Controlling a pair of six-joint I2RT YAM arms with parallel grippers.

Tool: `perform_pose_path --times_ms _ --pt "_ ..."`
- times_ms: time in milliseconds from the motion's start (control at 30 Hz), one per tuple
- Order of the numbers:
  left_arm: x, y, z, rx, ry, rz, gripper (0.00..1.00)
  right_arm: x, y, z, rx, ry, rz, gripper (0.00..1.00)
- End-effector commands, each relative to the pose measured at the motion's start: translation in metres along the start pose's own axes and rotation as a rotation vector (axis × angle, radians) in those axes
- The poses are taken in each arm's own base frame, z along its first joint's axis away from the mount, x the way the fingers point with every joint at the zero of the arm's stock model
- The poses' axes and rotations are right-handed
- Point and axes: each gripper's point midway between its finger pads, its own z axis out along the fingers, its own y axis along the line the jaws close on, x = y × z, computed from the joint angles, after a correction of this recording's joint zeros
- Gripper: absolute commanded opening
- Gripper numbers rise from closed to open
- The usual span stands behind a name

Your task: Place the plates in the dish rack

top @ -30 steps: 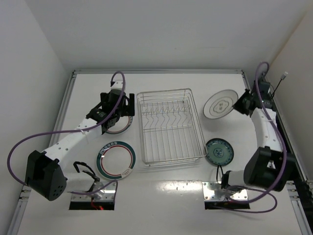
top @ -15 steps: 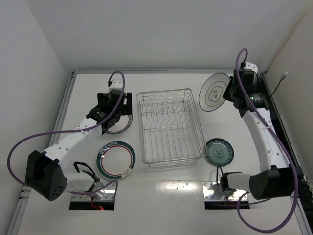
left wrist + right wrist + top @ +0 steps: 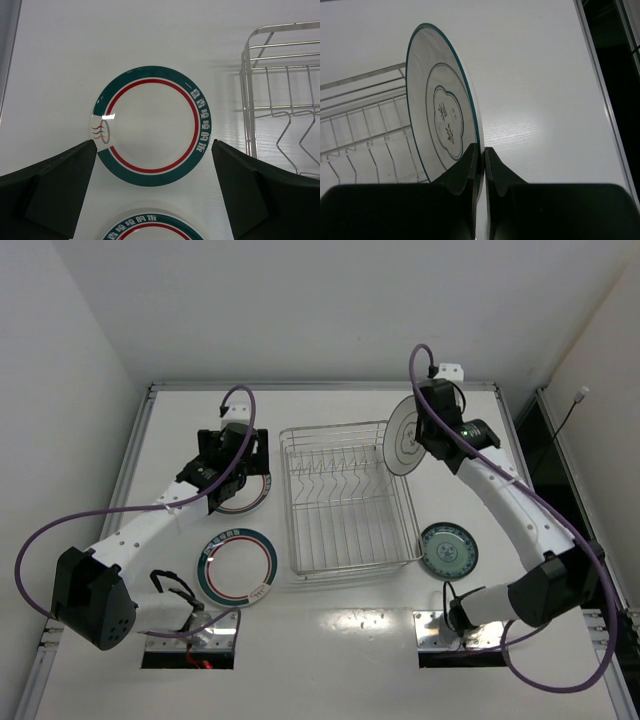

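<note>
Above far right corner of silver wire dish rack point(image 3: 335, 427): white round thin-dark-rimmed plate point(image 3: 440, 120), upright, brought in from right edge of tabletop point(image 3: 330, 645).
Right gripper point(image 3: 480, 150): clamped on plate's rim.
Left gripper point(image 3: 154, 143): spread wide, unmoved.

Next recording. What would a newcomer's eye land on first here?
First, the white plate held upright on edge in the shut right claw, up by the dish rack's far right corner. Then the left claw, wide open over a teal-and-red ringed plate lying flat left of the rack.
</note>
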Motion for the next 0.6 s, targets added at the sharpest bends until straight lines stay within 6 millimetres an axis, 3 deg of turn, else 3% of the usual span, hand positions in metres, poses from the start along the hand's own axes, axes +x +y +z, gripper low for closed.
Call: perform_pose_path --times_ms 0,200,367,567 --pt "-0.023 -0.002 -0.007 -0.002 -0.055 -0.043 1.00 -0.040 -0.001 -0.004 0.073 -0.122 0.017 0.00" --pt "-0.023 -0.002 -0.007 -0.002 -0.055 -0.043 1.00 -0.044 0.019 0.007 0.097 -0.121 -0.052 0.00" --pt "-0.021 -0.001 -0.005 -0.013 -0.050 -0.038 1.00 -0.028 0.039 0.026 0.091 -0.081 -0.099 0.00" --pt "-0.021 -0.001 -0.005 -0.013 -0.050 -0.038 1.00 -0.014 0.055 0.033 0.083 -0.056 -0.152 0.00"
